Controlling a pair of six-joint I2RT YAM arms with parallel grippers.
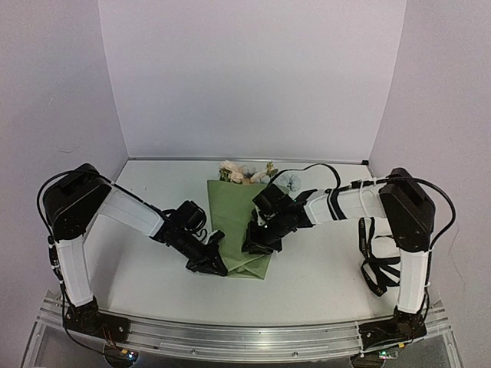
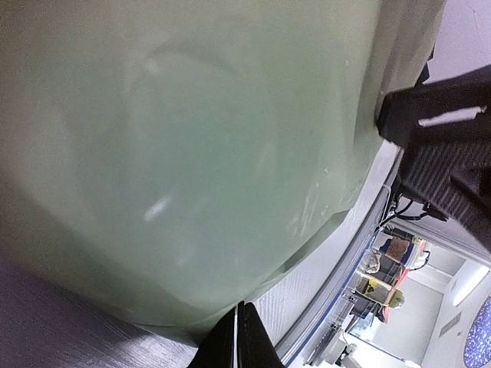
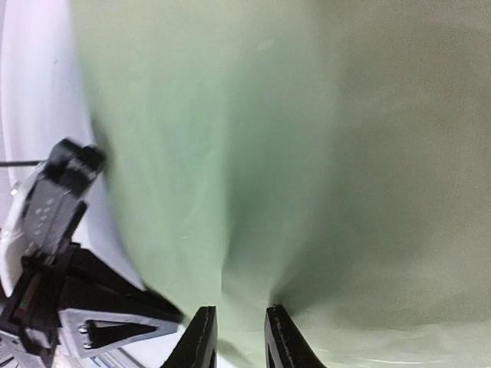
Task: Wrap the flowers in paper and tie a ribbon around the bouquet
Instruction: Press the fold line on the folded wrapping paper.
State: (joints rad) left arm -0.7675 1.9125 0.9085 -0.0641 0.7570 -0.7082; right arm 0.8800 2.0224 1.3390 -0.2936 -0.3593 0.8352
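My left hand [image 1: 218, 264] is clenched, its black fingers [image 2: 234, 341] pressed flat together at the lower left edge of the paper [image 1: 232, 208]. I cannot tell whether a fold is caught. My right hand [image 1: 258, 242] rests on the smooth olive sheet at frame centre, fingers [image 3: 201, 341] a slit apart. A soft crease runs into the gap, but I cannot tell if they grip it. The paper lies as a cone on the white table [image 1: 322, 268], with cream and pale blue flowers [image 1: 239, 173] at its upper, wide end. The black ribbon [image 1: 371, 264] lies in loops on the table at the right.
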